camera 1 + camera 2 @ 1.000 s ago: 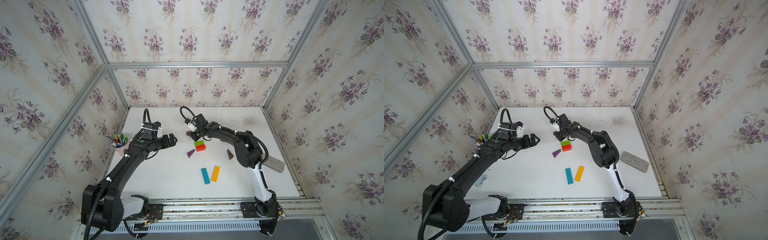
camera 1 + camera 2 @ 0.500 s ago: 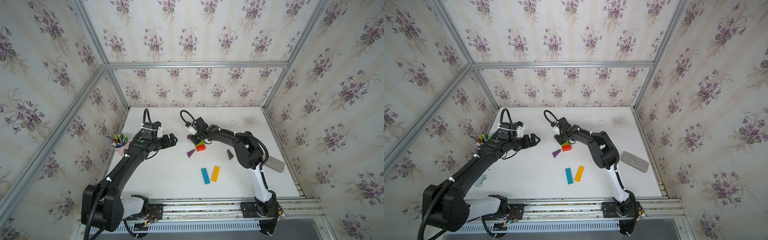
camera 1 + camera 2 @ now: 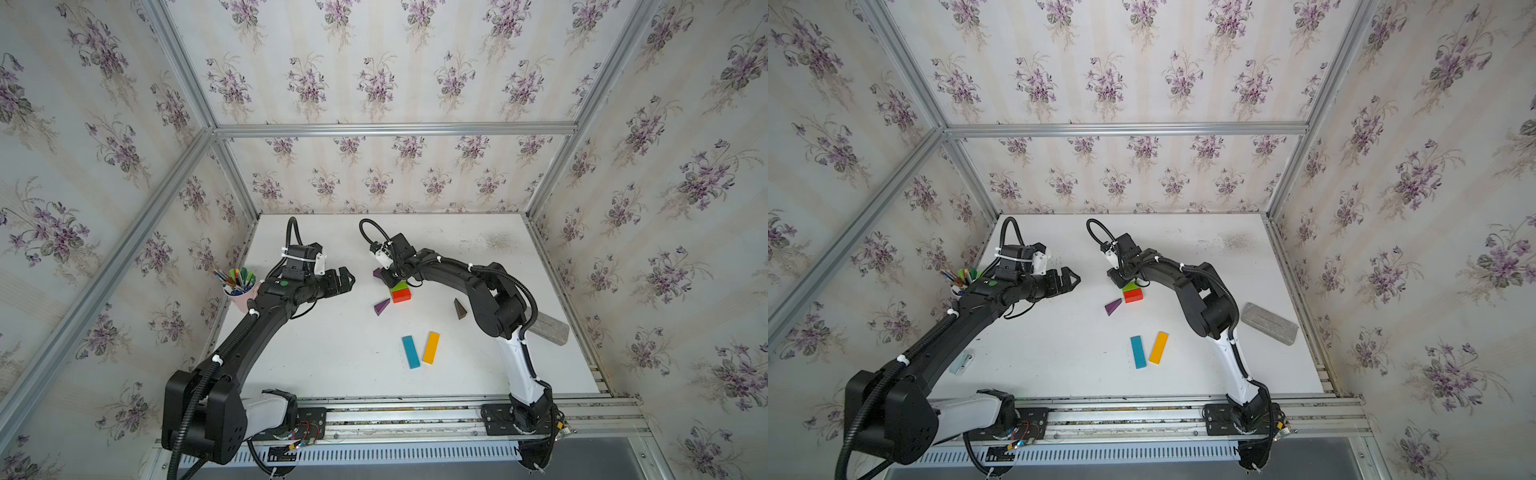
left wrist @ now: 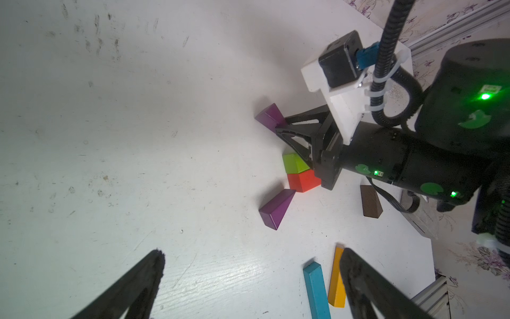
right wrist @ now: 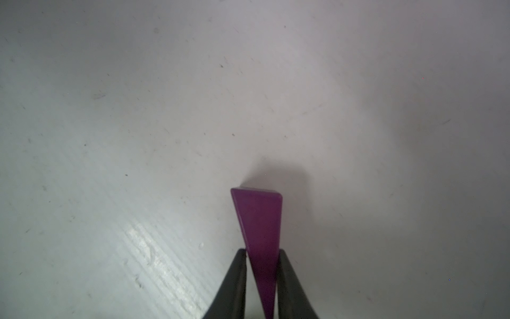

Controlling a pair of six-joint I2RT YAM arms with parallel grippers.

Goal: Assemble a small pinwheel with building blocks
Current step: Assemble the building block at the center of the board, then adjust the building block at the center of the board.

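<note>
by the table's (image 3: 332, 353) left edge stands a pink cup (image 3: 243, 300) of pens (image 3: 237, 277), out of the way of the build. just inward of it the left gripper (image 3: 347, 279) hovers with its fingers spread wide and nothing between them, probably waiting clear while the other arm works.

toward the middle of the table a purple wedge (image 3: 381, 306) lies flat with its point at the near-left corner of the red block (image 3: 401, 294), set as a blade. the red block touches the green block (image 3: 400, 286) on its far side, and the two form the hub. on the green block's far-left side the right gripper (image 5: 261, 252) has its fingers (image 5: 237, 276) on either side of a second purple wedge (image 5: 259, 218), slightly opened around the narrow end, and the wide end points away from the hub. the wedge looks to be resting on the table, so this reads as setting down a blade. whether it touches the green block is hidden.

nearer the near edge the blue bar (image 3: 410, 352) and orange bar (image 3: 431, 347) lie side by side, not yet joined as the stick. a brown wedge (image 3: 459, 308) waits right of the hub. i see no second brown one. a grey slab (image 3: 548, 328) lies by the right edge.

the table is white and scuffed, walled by floral wallpaper (image 3: 374, 75) on an aluminium frame (image 3: 395, 129).
</note>
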